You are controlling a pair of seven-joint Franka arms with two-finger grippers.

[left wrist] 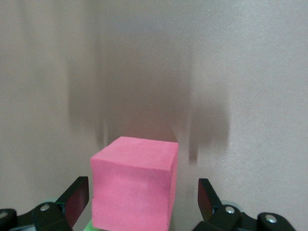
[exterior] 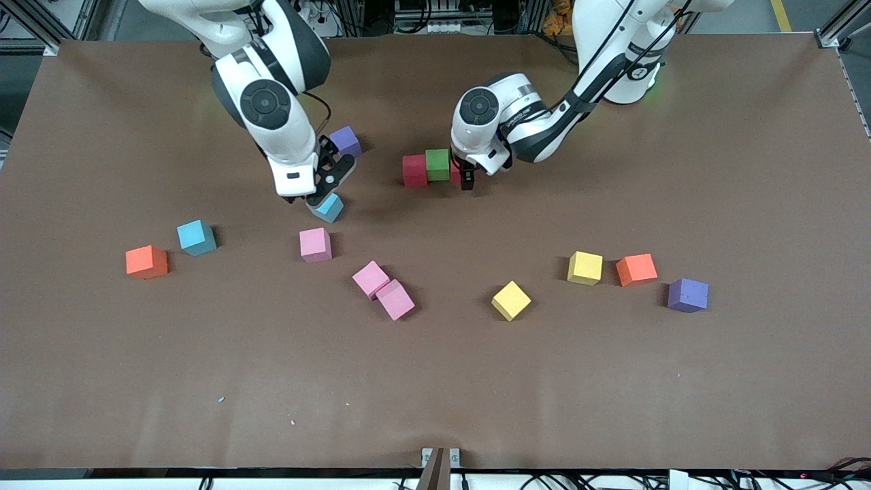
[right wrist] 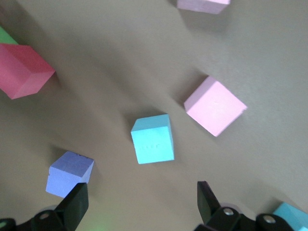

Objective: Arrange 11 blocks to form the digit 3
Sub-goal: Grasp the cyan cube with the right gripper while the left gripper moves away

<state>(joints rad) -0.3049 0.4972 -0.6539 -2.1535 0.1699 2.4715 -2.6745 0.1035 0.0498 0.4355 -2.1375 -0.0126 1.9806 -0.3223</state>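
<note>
Hiding most of a red block [left wrist: 134, 185], open left claw [exterior: 467, 178], right claw [exterior: 325, 197] open over light blue block [exterior: 330, 208]

In the front view, the left end effector [exterior: 468, 178] covers nearly all of a matte red foam cube [exterior: 455, 174] beside the matte green foam cube [exterior: 437, 165]; only a sliver shows. In the left wrist view that cube [left wrist: 134, 185] looks pink and its lower part runs off the frame, with a green scrap [left wrist: 89, 225] at the edge. The right end effector [exterior: 325, 192] overlaps the light blue foam cube [exterior: 329, 207]. In the right wrist view, a pale pink foam cube [right wrist: 202, 5] and another light blue cube [right wrist: 292, 215] are cropped.
</note>
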